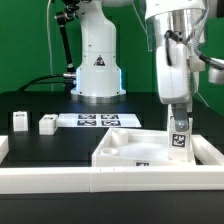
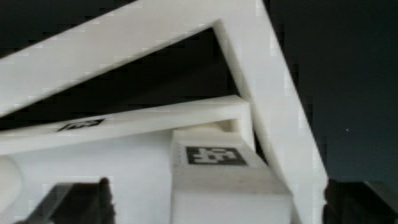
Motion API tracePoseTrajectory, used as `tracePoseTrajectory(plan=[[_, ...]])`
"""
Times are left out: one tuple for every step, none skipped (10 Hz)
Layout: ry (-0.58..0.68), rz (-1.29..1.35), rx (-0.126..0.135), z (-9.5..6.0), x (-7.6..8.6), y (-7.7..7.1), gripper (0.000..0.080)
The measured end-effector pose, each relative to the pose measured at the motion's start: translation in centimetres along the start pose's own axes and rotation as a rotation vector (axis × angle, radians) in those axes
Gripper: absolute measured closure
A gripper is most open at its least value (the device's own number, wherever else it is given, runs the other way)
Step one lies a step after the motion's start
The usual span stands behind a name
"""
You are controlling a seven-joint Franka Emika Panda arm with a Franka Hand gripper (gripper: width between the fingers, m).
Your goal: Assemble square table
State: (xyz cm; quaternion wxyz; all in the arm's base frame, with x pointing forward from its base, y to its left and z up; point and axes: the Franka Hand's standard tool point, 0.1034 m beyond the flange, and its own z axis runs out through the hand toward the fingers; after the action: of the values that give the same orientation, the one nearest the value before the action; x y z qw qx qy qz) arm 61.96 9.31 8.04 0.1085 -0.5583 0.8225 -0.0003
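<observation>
White leg (image 1: 178, 140) upright on tabletop (image 1: 120, 157) corner; end effector (image 1: 177, 118) open wide, straddling leg w/o contact

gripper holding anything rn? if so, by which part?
Nothing looks held. The gripper straddles the upright leg standing at the table top corner. Its jaws are open, and the wrist view shows gaps between the leg and the fingers.
</observation>
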Motion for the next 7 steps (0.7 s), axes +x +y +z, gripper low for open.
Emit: tracePoseTrajectory(plan=[[-0.003,-0.043,-0.027,-0.02,-0.18,-0.11,0.0173],[-0.003,-0.077,-0.021,0.00,-0.28,-0.22,0.0173],[-0.003,-0.170,-0.021,0.02,-0.23,-0.22,0.0154],[-0.004,-0.277,-0.021,0.01,-0.19,-0.25,0.0151],[-0.004,-0.317,-0.021,0.01,-0.19,-0.24,0.0151],[-0.005,-0.410,-0.021,0.01,-0.18,-0.24,0.0150],[0.002,-0.525,-0.051,0.05,-0.24,0.08,0.0150]])
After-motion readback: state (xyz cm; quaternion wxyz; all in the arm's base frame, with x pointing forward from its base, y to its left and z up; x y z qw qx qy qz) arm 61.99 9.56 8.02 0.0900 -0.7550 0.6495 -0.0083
